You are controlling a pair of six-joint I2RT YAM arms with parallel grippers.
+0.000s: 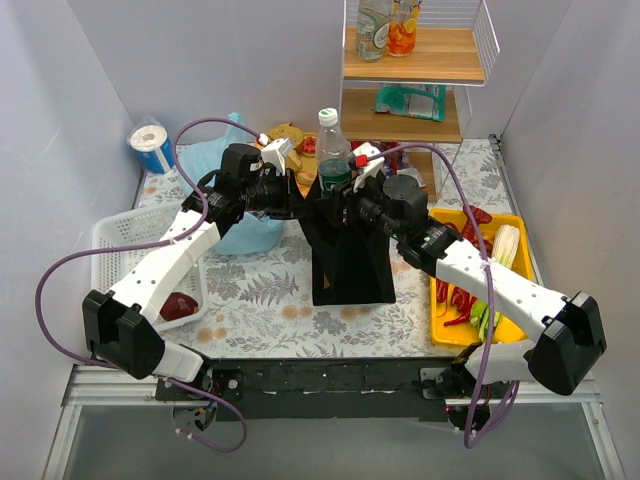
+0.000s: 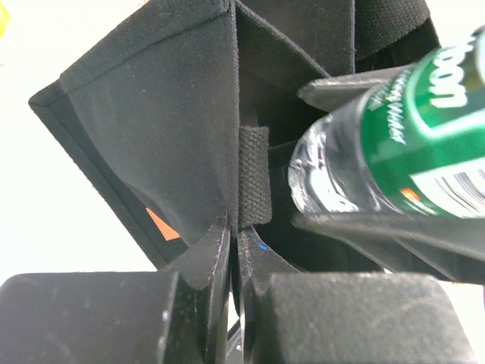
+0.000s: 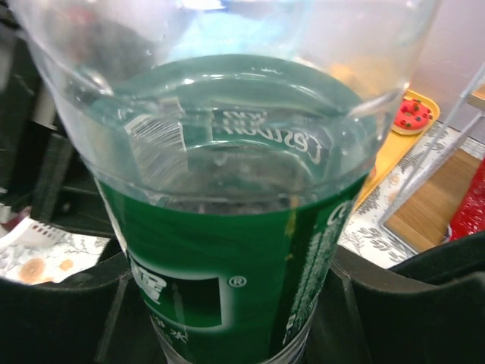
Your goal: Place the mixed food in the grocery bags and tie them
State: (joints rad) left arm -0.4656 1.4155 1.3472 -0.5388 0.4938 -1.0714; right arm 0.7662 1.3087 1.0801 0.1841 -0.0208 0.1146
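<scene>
The tall black bag [image 1: 352, 262] stands at the table's middle. My left gripper [image 1: 292, 197] is shut on its upper left edge; in the left wrist view the fingers [image 2: 235, 250] pinch the black fabric [image 2: 159, 129] beside a woven strap [image 2: 254, 174]. My right gripper [image 1: 343, 200] is shut on a clear water bottle [image 1: 332, 150] with a green label and white cap, held upright over the bag's mouth. The bottle fills the right wrist view [image 3: 227, 227] and shows in the left wrist view [image 2: 394, 144]. The light-blue plastic bag [image 1: 245, 232] lies behind my left arm.
A white lattice basket [image 1: 115, 240] with a red item [image 1: 179, 306] stands at left. A yellow tray [image 1: 445, 330] at right holds corn, chillies and green stalks. A blue-wrapped roll [image 1: 152, 147] is back left. A wooden shelf [image 1: 420, 65] with jars stands behind. More food [image 1: 288, 132] lies behind the bags.
</scene>
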